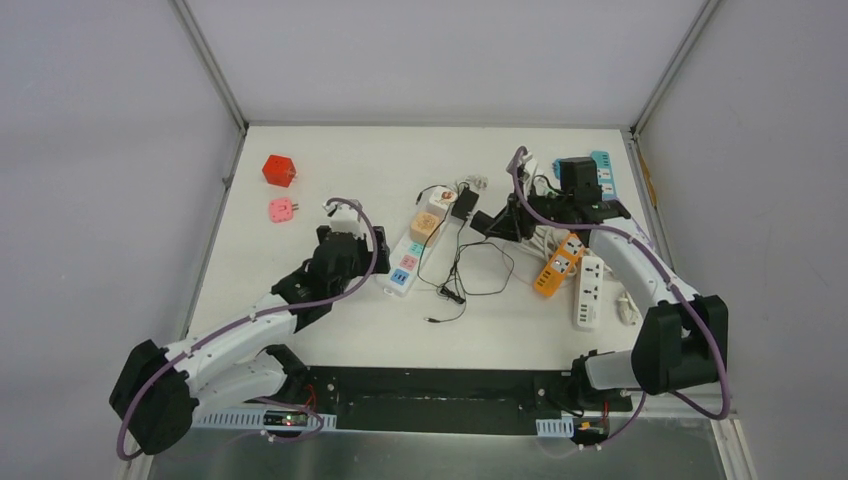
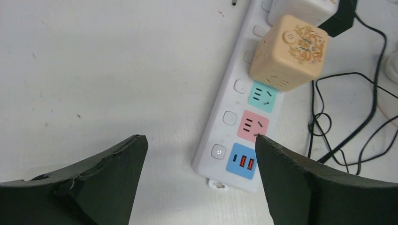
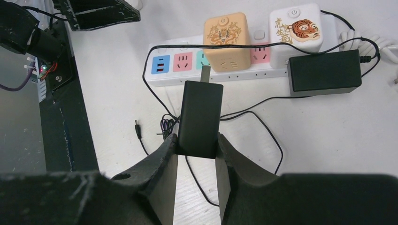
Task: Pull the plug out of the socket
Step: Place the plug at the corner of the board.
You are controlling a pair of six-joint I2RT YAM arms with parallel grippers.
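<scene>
Seemingly — plug point(image 3: 202, 117) well clear of strip point(image 3: 258, 70).

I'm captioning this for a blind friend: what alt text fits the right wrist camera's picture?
The right gripper clamps a black plug, its metal prong bare, pointing at a white power strip. A beige cube and a white tiger cube sit on the strip; a black power brick lies beside it.

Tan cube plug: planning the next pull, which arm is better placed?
Left. Its jaws hang open and empty by the strip's near end, tan cube just ahead; the right arm's jaws are shut on a black adapter.
</scene>
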